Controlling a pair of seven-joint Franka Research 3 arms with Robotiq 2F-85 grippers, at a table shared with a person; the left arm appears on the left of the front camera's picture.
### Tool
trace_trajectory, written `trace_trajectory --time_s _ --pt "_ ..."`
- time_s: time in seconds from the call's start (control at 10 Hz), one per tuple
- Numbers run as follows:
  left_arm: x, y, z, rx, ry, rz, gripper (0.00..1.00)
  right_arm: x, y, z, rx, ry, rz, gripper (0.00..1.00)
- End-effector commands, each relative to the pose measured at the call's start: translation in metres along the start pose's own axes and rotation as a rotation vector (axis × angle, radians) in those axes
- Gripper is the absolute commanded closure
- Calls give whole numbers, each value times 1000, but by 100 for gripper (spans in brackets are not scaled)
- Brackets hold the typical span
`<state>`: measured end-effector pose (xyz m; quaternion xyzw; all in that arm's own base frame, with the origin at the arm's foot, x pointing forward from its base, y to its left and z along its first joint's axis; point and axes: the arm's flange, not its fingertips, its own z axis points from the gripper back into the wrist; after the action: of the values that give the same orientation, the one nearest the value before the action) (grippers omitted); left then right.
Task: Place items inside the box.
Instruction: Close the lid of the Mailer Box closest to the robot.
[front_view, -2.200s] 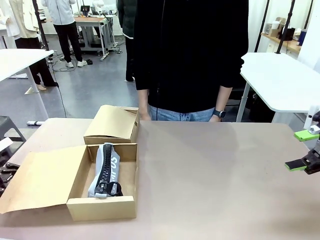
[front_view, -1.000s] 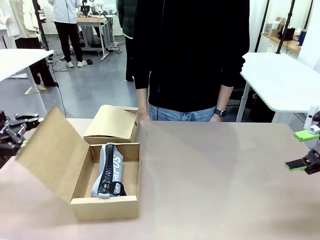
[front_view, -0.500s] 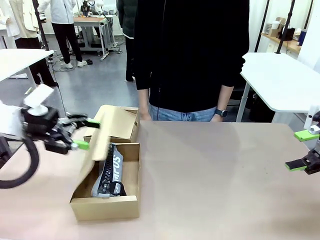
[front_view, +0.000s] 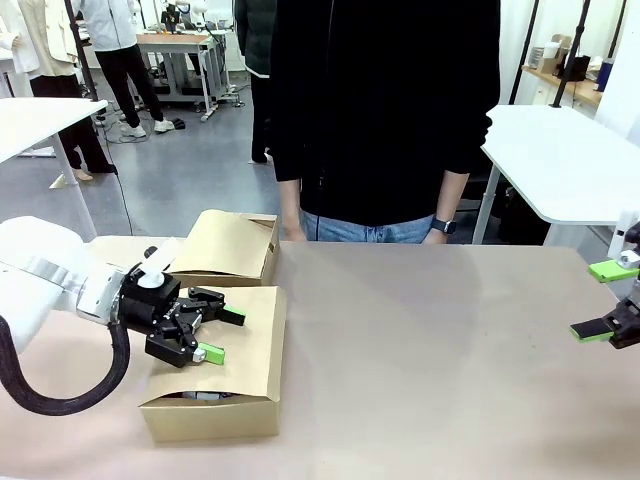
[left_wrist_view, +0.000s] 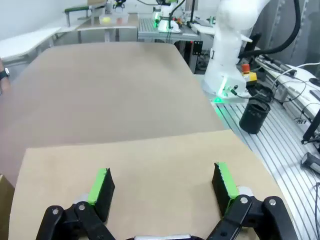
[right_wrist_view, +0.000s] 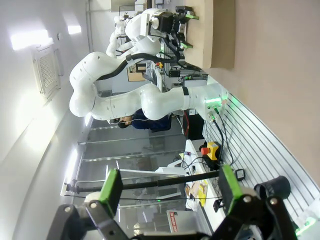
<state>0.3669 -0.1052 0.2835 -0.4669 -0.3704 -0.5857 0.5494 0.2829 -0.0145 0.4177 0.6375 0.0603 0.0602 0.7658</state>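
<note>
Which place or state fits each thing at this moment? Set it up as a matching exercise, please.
Things:
1. box lid
2. left end effector
3. right end effector
4. person

Places or states:
a. open, at the table's right edge
b. standing at the far side
c. folded down over the box
d. open, over the lid

Pairs: 1-c, 2-d, 3-a, 4-b

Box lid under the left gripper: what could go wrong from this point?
1. The lid is folded down, but a dark gap shows at its front edge, so it may spring up when the open left gripper lifts away.
2. Pressing harder could crush the lid or slide the box across the table.
3. The second box sits just behind and could get bumped on retreat.
</note>
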Motion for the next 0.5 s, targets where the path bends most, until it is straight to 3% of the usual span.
trace_trajectory --time_s 0.0,0.2,0.4 --pt "-14 -61 -6 49 67 -57 0 0 7 0 20 -9 -20 0" --pt "-6 -62 3 84 28 -80 0 0 7 0 20 -9 -20 0" --pt "30 -68 43 161 -80 -55 0 0 7 0 20 -9 -20 0"
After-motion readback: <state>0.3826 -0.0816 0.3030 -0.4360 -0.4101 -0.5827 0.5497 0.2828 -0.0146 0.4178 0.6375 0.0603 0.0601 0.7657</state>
